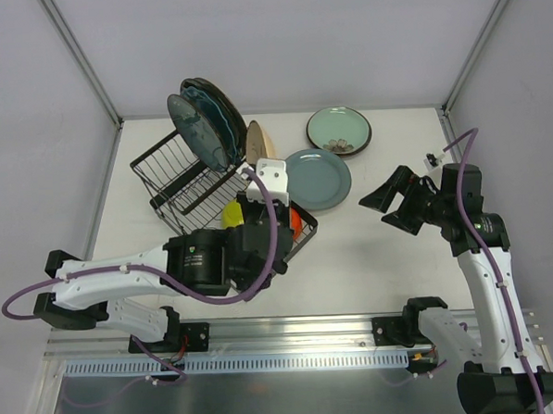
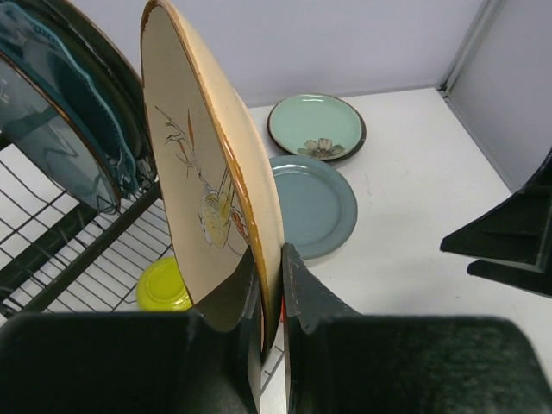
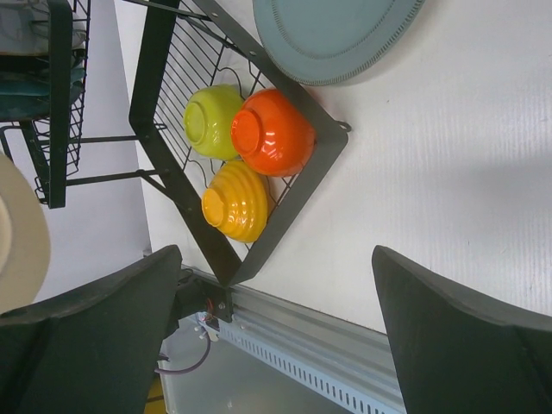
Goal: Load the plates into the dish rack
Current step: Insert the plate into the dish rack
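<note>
White tabletop (image 1: 391,266), and the left gripper (image 2: 271,259) pinches a tan ceramic plate (image 2: 194,129) upright at the black wire dish rack (image 1: 177,170). Only its wrist view shows the painted sprig (image 2: 207,203), while the right gripper (image 1: 389,204) gapes wide.

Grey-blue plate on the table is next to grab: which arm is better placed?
Right. The right fingers are open and empty, held well above the table to the right of the grey-blue plate. The left fingers are shut on the cream plate beside the dish rack.
</note>
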Available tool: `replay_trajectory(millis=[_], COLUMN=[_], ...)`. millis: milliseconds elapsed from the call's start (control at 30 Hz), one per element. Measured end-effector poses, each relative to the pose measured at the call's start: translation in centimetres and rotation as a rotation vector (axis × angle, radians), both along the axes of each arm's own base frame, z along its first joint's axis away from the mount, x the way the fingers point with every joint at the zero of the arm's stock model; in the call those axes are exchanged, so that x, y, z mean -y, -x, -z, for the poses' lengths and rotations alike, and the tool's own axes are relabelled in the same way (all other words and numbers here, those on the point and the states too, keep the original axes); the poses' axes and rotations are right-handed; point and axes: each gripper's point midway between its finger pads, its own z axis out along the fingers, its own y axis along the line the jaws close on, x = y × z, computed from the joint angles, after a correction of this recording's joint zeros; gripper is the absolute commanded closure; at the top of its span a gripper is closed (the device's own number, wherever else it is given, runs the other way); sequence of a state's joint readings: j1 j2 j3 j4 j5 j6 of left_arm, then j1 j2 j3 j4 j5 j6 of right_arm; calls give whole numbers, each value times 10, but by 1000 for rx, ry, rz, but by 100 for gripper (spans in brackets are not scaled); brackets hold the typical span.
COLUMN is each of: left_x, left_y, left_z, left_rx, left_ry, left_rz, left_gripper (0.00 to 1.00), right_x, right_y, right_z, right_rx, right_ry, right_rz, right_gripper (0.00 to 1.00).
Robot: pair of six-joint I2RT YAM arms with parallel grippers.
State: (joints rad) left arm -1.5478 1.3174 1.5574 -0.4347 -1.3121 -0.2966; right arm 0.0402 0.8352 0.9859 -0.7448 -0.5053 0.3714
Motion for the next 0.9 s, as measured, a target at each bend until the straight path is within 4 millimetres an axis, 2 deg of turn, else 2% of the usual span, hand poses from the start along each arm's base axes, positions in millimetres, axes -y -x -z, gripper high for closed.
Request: replay_trajectory(millis=[200,333,633,733,900], left_x=[-3,-12,-54,-71,-106], left_y=[-7,-21,-70,-87,-114], left_z=[-39,-75,-160,-172,-175], left_rx=[27,96,263,304,327], left_ry=[60,90,133,119,77], left_rz=[63,75,-37,-100,-221], left_gripper=[100,100,100,100,100], right_x=[1,1,1,1,1], right_y=[-1,-1,-1,-1,-1], right_z=[1,1,1,1,1], right_rx=[-4,-4,1,3,7], right_ry=[0,0,3,6,9], right_rz=[4,5,-2,-4,-9], right_gripper=[3,3,3,3,3])
